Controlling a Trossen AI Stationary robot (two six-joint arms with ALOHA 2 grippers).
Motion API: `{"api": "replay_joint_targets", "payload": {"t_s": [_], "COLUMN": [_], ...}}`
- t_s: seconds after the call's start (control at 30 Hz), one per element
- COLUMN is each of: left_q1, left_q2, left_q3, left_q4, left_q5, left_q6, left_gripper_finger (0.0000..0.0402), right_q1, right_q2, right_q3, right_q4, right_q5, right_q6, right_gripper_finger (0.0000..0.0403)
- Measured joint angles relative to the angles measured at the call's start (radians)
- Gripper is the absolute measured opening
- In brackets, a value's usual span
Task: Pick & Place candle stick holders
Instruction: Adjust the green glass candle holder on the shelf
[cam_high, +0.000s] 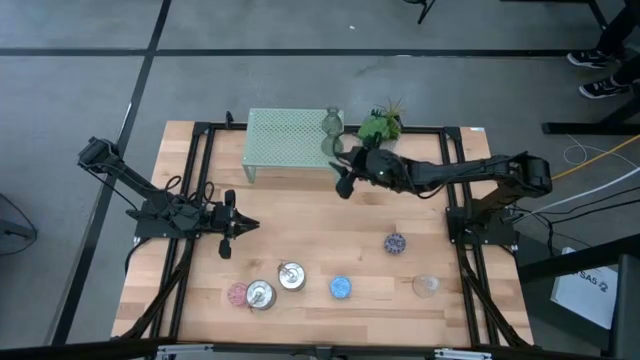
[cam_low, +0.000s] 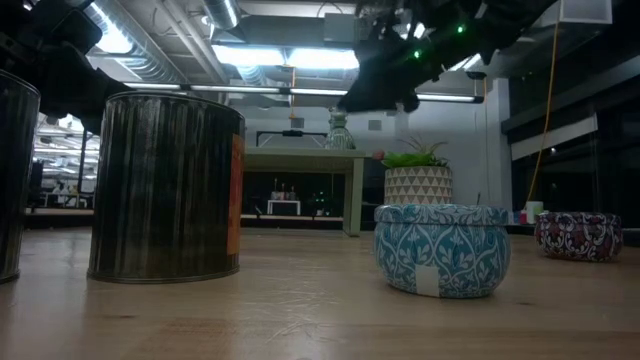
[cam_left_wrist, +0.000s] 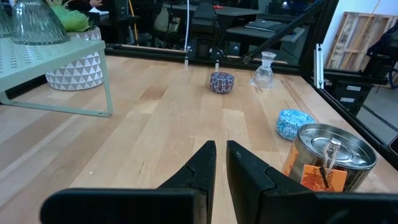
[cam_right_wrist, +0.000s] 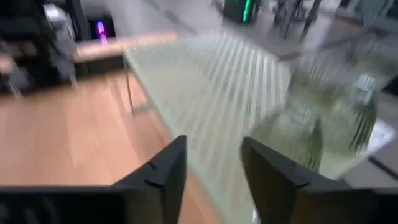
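Two glass candle holders, both greenish, stand on the right end of the mint-green mesh stand. Both also show in the right wrist view. My right gripper is open and empty just off that end of the stand, its fingers facing the stand. On the near part of the table stand a pink holder, two silver tins, a blue holder, a purple one and a clear glass one. My left gripper is shut and empty at the table's left.
A green plant in a white patterned pot stands right of the stand, close to my right arm. There is bare wood in the table's middle, between the stand and the row of holders. Black frame rails run along both sides.
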Motion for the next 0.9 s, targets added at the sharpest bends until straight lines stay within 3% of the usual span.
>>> {"api": "replay_joint_targets", "payload": {"t_s": [0.17,0.3,0.9], "left_q1": [0.0,0.0,0.0], "left_q2": [0.0,0.0,0.0], "left_q3": [0.0,0.0,0.0], "left_q4": [0.0,0.0,0.0], "left_q5": [0.0,0.0,0.0], "left_q6": [0.0,0.0,0.0], "left_gripper_finger": [0.0031,0.0031,0.0031], "right_q1": [0.004,-0.012,-0.094], "right_q2": [0.038,0.063,0.082], "right_q3": [0.0,0.0,-0.001], "right_q4": [0.007,0.0,0.01], "right_q5": [0.001,0.0,0.003], "right_q6": [0.016,0.058,0.194], "right_gripper_finger": [0.0066,0.0027,0.0018]}}
